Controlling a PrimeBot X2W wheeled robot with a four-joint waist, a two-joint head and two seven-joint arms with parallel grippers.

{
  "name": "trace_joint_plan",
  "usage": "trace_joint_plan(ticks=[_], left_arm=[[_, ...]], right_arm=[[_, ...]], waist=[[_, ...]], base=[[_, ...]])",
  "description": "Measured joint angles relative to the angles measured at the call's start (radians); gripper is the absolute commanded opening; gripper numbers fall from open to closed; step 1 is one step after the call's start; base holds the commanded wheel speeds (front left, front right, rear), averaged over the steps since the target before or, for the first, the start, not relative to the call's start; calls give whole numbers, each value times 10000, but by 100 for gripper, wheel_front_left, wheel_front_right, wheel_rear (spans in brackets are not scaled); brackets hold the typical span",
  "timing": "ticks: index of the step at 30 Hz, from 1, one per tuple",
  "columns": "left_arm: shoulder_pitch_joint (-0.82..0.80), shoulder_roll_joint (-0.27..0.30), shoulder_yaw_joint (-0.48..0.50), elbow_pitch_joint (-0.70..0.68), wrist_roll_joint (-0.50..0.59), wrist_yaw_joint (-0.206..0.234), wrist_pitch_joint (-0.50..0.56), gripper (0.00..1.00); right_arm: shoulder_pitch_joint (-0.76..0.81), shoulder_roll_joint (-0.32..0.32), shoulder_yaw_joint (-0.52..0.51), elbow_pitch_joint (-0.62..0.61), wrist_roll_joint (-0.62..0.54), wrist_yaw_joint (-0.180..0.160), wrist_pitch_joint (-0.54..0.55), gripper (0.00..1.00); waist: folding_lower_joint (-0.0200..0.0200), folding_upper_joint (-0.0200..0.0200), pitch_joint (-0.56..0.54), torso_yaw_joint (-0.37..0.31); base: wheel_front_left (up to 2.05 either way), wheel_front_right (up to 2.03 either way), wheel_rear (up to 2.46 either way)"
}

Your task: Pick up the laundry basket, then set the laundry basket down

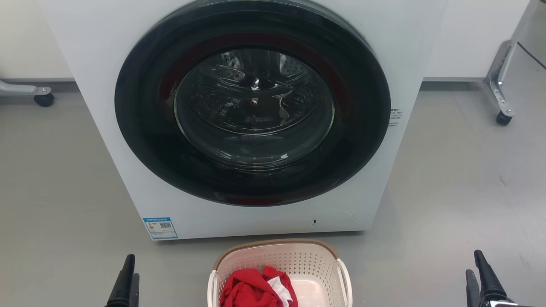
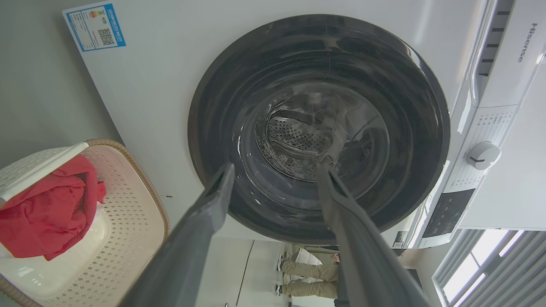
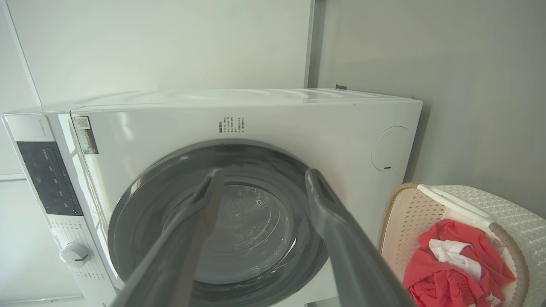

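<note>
Left gripper (image 1: 131,266) and right gripper (image 1: 474,262) sit low at either side, fingers spread on both, nothing held. The laundry basket (image 1: 273,244) stands on the floor (image 1: 55,192) between them, well apart from each, with red clothes (image 1: 249,290) inside. By my reading the pick-up has not begun. The next move calls for both arms to come inward to the white side handles (image 1: 346,281). Bare floor on both flanks. The basket's far rim sits just before the washing machine (image 1: 405,64), door (image 1: 254,106) shut, so there is little room forward.
</note>
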State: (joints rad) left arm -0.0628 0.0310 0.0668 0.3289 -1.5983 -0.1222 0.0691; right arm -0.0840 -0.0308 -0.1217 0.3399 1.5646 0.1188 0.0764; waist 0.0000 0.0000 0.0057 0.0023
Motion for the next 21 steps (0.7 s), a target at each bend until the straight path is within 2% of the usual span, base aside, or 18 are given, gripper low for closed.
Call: trace_joint_plan(ticks=[10,21], left_arm=[[-244,134,-337,-104,759,0,-466,100],[-548,426,-853,-201,2506,15,-901,100]], right_arm=[[-301,-188,322,81,-800,0,-466,100],[-536,-646,1066,190,-2690,-58,-970,100]], waist=[[0,0,17,24],[0,0,5,66]], base=[[0,0,0],[0,0,0]])
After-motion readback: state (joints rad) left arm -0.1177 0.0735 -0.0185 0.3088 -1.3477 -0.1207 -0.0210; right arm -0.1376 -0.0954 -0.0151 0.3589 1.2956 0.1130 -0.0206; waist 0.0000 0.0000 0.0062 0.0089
